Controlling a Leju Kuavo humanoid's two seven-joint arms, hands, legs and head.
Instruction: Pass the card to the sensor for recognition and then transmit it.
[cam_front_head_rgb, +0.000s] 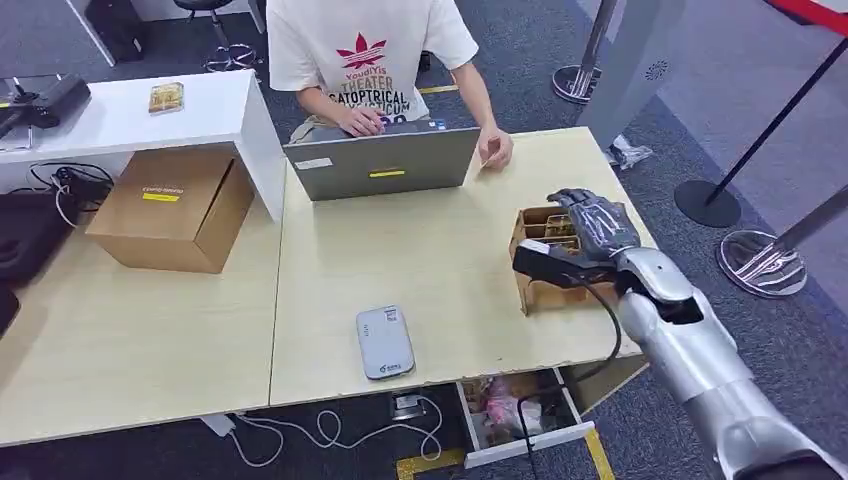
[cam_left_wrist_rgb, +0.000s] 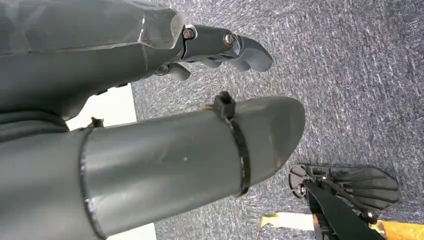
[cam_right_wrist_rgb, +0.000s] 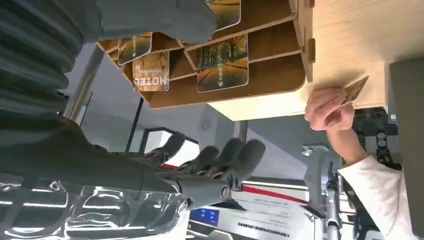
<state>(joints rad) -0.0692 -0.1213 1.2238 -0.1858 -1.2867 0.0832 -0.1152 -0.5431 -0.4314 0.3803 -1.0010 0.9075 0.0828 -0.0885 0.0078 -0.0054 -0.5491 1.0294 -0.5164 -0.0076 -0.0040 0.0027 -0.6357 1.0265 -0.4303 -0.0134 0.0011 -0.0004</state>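
A wooden card rack stands at the table's right end, with several picture cards in its slots; one reads HOTEL. My right hand hovers just above the rack, its fingers spread and holding nothing. The grey-white sensor pad lies flat near the table's front edge, left of the rack. My left hand hangs over grey carpet with loose fingers and nothing in it. Across the table, a person's hand pinches a card.
A person in a white T-shirt sits behind a grey laptop. A cardboard box and a white shelf stand at the left. An open drawer juts out under the table front. Stanchion bases stand on the right.
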